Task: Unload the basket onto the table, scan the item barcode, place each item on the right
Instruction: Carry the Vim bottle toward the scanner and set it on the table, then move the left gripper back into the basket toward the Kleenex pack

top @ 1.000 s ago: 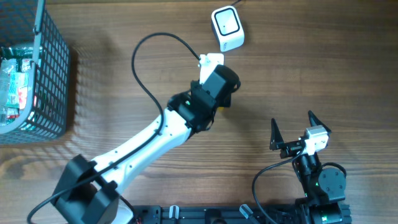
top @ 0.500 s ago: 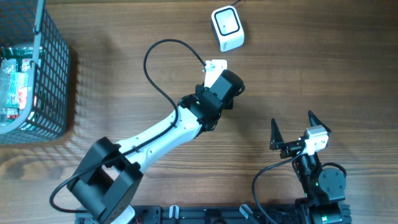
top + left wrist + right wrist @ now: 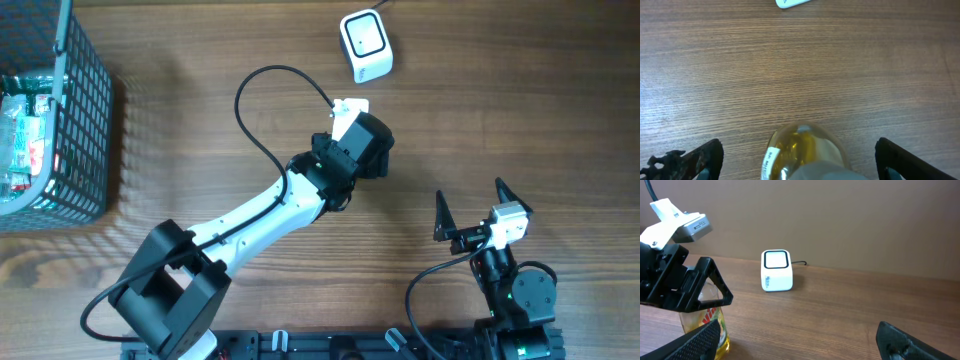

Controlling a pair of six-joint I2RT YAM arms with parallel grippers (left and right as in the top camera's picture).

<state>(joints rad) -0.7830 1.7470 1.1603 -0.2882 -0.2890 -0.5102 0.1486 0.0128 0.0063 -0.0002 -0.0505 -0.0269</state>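
Between the left gripper's [image 3: 797, 160] wide-spread fingers [image 3: 700, 156] the bottle [image 3: 702, 322] stands free on the table [image 3: 850, 75], with the scanner [image 3: 776, 270] ahead of the fingertips, presumably so that the barcode faces it. The right gripper [image 3: 470, 195] gapes empty, well apart.

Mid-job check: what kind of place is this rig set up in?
Probably a mock shop checkout on a wooden table: a white barcode scanner, a wire basket of packaged goods, and a bottle of yellow liquid.
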